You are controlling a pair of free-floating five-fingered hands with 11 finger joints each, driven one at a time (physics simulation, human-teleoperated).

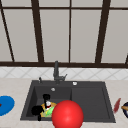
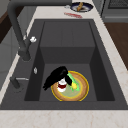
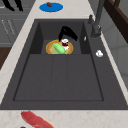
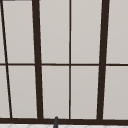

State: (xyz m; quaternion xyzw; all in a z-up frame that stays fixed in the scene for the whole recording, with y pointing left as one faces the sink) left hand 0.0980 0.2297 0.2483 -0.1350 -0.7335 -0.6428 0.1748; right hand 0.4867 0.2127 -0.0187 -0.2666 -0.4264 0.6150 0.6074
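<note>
The fingers (image 2: 67,74) of the right hand (image 1: 46,97) are bending down over the plate (image 2: 83,87). As far as the side views let one judge, they are closing round the top of a small white-and-red cup (image 2: 61,86), with the thumb on one side and the rest on the other. The cup is standing upright on the plate, on its faucet-side half and directly beneath those fingers. The palm is rising away from it toward the back wall of the sink basin (image 2: 67,53).

Just beside the cup a green oblong piece (image 2: 73,81) is lying flat on the plate, its long axis running slantwise across the middle of the plate. It is close to the fingertips, though I cannot tell whether they are touching it.

The left hand (image 1: 37,110) is hanging in the air off the plate's left, toward the front of the counter, with its fingers (image 3: 12,5) dangling loose and straight and holding nothing — it is clearly the farther of the two from the cup.

A red ball (image 1: 67,115) is showing at the plate's right in the front view, toward the camera. A blue plate (image 1: 5,105) is sitting on the counter well to the left of the plate.
</note>
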